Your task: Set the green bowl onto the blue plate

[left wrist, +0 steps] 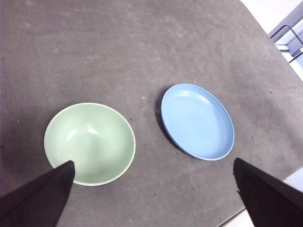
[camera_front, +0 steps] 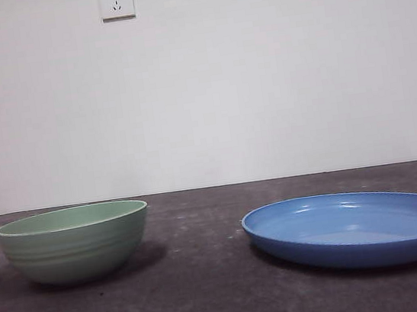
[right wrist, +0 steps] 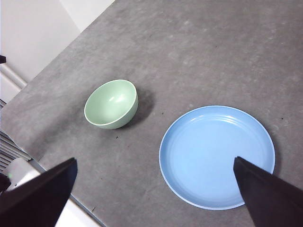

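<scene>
Left wrist view | left pincer jaws apart, above green bowl | blue plate beside

A pale mint-green bowl with faint ridges on its outside sits upright and empty on the dark grey tabletop. Well apart beside it lies a wide, shallow, glossy blue plate, also empty, its rim gently upturned.
</scene>
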